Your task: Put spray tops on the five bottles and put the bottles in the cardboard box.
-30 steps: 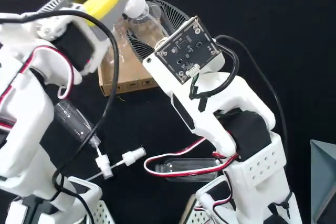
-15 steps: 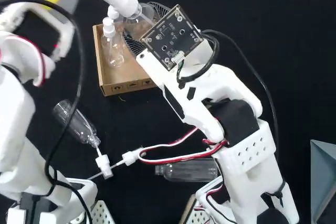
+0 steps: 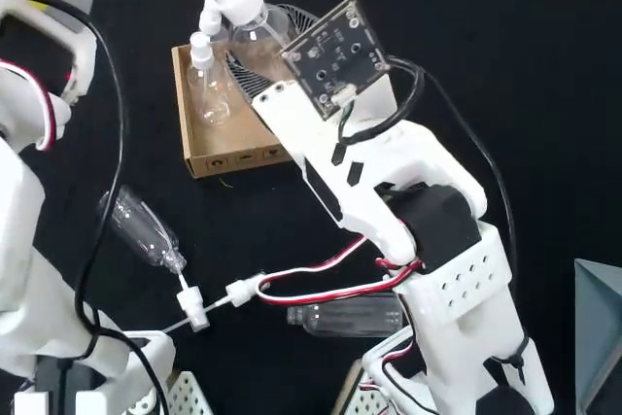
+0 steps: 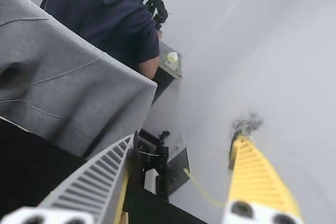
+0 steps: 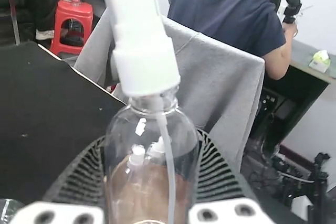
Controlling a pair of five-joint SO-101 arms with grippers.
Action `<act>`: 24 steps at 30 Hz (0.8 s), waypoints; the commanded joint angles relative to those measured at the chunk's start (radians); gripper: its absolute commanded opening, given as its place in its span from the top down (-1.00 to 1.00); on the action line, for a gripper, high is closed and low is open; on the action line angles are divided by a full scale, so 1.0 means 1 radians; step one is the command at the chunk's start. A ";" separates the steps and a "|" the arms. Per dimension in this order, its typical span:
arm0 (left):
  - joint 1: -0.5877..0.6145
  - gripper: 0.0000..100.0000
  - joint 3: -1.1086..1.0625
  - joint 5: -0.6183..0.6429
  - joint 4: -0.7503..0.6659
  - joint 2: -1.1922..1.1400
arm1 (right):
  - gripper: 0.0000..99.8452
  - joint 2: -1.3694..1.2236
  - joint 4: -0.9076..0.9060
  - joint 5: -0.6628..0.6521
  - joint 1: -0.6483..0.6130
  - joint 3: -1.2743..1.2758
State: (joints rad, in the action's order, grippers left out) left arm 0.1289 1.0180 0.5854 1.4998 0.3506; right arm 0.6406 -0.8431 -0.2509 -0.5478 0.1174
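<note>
Over cardboard box (image 3: 225, 157) edge | right fingers (image 5: 79, 179) clamp capped bottle (image 5: 149, 156) | left fingers (image 4: 254, 182) spread wide, empty, high

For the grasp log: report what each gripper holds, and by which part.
Right gripper holds the spray-topped clear bottle by its body. Left gripper is open, holding nothing.

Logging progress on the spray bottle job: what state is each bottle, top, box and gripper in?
cardboard box: open.
held bottle: top on, lifted, tilted.
boxed bottles: standing, tops on.
left bottle: lying, no top.
front bottle: lying, no top.
spray tops: loose on the table.
left gripper: open, empty.
right gripper: shut on held bottle.
</note>
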 commanded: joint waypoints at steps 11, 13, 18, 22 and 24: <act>0.036 0.45 -0.001 0.003 0.226 0.014 | 0.98 0.081 0.008 0.037 0.026 -0.067; 0.036 0.45 -0.001 0.003 0.256 0.015 | 0.98 0.070 0.008 0.037 0.026 -0.067; 0.038 0.45 -0.094 0.002 0.259 0.020 | 0.98 0.053 0.023 0.035 0.026 -0.067; 0.038 0.45 -0.188 0.002 0.259 0.020 | 0.98 0.051 0.023 0.035 0.026 -0.067; 0.039 0.45 -0.223 0.002 0.259 0.020 | 0.98 0.051 0.023 0.035 0.026 -0.067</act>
State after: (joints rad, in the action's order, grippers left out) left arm 0.1534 0.8523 0.5884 1.7530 0.3552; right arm 0.6805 -0.8416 -0.2232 -0.5478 0.1174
